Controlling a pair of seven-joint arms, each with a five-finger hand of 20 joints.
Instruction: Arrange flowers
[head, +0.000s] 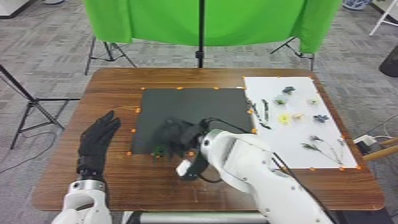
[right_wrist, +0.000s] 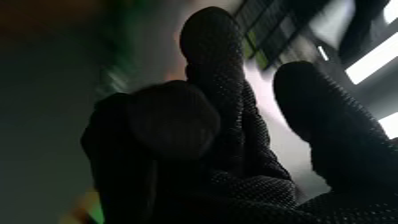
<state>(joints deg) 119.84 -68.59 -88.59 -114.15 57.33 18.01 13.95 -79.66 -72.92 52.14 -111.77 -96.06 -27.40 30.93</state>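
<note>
In the head view, the brown counter (head: 115, 85) bears a dark mat (head: 191, 102) at its middle and a white sheet (head: 266, 160) toward 3 o'clock. On that sheet, small flower pieces lie apart: a dark green one (head: 289, 90) toward 12 o'clock, a pale green one (head: 280, 101) toward 11, a cream one (head: 313, 102) toward 1, a yellow one (head: 284, 119) and a peach one (head: 298, 116) near the middle, and a grey-blue one (head: 321, 118) toward 3. Long stems (head: 336, 152) lie toward 5 o'clock, and dark leafy strips (head: 266, 112) along the sheet's edge toward 9. The left hand (head: 96, 137) is beside the mat toward 9 o'clock, its fingers straight and close together, pointing to 1. The right hand (head: 179, 134) is over the mat's 7 o'clock part, blurred; a small green thing (head: 158, 152) beside it is hard to make out. In the right wrist view, the right hand's (right_wrist: 235, 185) dark glove hides much of what lies behind; I cannot tell its grip or whether it holds anything. A bright green patch near the glove is too blurred to name.
</note>
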